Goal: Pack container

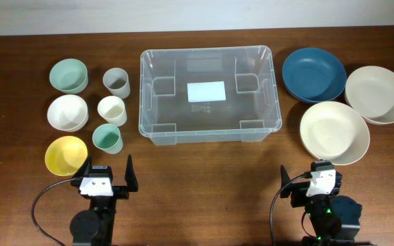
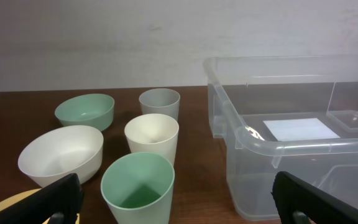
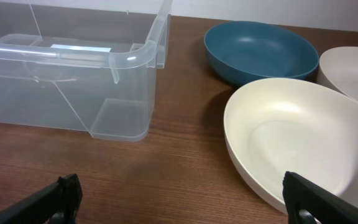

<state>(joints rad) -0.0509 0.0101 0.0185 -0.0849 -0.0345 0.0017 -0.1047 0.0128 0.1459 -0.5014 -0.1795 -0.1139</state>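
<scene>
The clear container [image 1: 142,96] stands empty at the table's middle back, with a white label [image 1: 206,91] on its base. It also shows in the left wrist view [image 2: 253,146] and the right wrist view [image 3: 129,59]. My left gripper [image 1: 109,172] is open and empty at the front left, and a green cup [image 2: 138,186] stands just ahead between its fingers [image 2: 173,205]. My right gripper [image 1: 308,181] is open and empty at the front right, with its fingers [image 3: 182,205] over bare table beside a cream bowl [image 3: 291,143].
Left of the container are a mint bowl [image 1: 69,75], a grey cup [image 1: 116,82], a white bowl [image 1: 68,112], a cream cup [image 1: 112,110], the green cup [image 1: 107,139] and a yellow bowl [image 1: 66,155]. To the right are a blue bowl [image 1: 313,74], a beige bowl [image 1: 378,93] and the cream bowl [image 1: 334,132].
</scene>
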